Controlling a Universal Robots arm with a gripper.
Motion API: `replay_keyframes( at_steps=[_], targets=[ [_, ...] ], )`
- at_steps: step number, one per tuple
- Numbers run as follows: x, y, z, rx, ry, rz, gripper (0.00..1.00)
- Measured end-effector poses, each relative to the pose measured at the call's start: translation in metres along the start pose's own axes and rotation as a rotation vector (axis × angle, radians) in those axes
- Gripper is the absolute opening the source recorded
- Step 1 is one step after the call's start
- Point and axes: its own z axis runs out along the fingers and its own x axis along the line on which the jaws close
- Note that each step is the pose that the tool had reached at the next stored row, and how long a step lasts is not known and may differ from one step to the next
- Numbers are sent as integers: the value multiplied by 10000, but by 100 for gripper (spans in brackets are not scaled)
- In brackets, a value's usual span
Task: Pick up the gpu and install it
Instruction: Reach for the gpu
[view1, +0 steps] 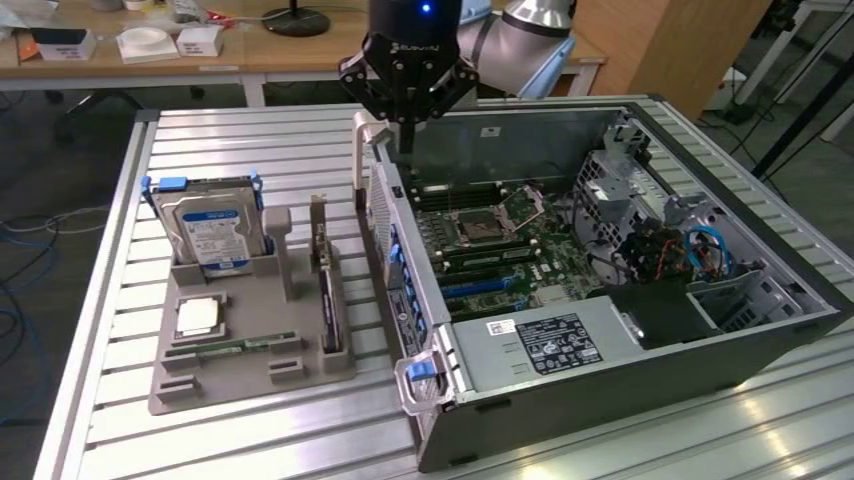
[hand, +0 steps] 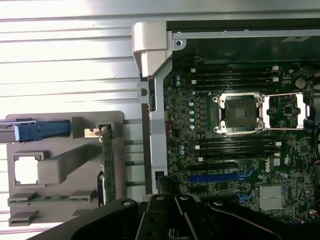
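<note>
**GPU parked in holder; gripper closed and empty over case edge**

Exterior view.
- A grey holder (view1: 180, 385) sits on the slatted table (view1: 267, 150), to the exterior view's left of the open computer case (view1: 601, 395).
- Holder contents:
  - The hard drive (view1: 203, 225) stands upright at the far end, blue label facing out.
  - The processor chip (view1: 198, 316) lies flat in its recess.
  - The memory stick (view1: 247, 345) stands on its long edge nearer the camera.
  - The gpu (view1: 328, 300) stands on its long edge in the slot along the side nearest the case, with its pale bracket at the far end.
- Case contents:
  - The motherboard (view1: 514, 250) carries a processor socket (view1: 478, 228).
  - A blue slot (view1: 481, 287) runs nearer the camera.
  - The power supply (view1: 547, 342) is at the near end.
  - Blue cables (view1: 707, 250) lie at the exterior view's right.
- The gripper (view1: 404, 145) hangs over the far end of the case's open side wall. Its fingers are pressed together with nothing between them, and no contact is visible. It is well apart from the gpu.

Wrist view.
- The holder (hand: 60, 165) lies beside the case wall.
- The gpu (hand: 107, 165) is seen edge-on in its slot, bracket end seated in the holder's post.
- The hard drive (hand: 42, 131), processor chip (hand: 25, 170) and memory stick (hand: 47, 197) are all in their recesses.
- Inside the case, the socket (hand: 241, 112) and blue slot (hand: 220, 176) are in plain sight.
- The gripper's black linkage (hand: 165, 215) is over the case's side wall. The fingertips cannot be made out here.
</note>
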Motion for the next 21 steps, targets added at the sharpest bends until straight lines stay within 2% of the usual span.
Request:
replay_keyframes(
  at_steps=[21],
  targets=[
    [133,-10,1,1,17,0,11]
  ],
)
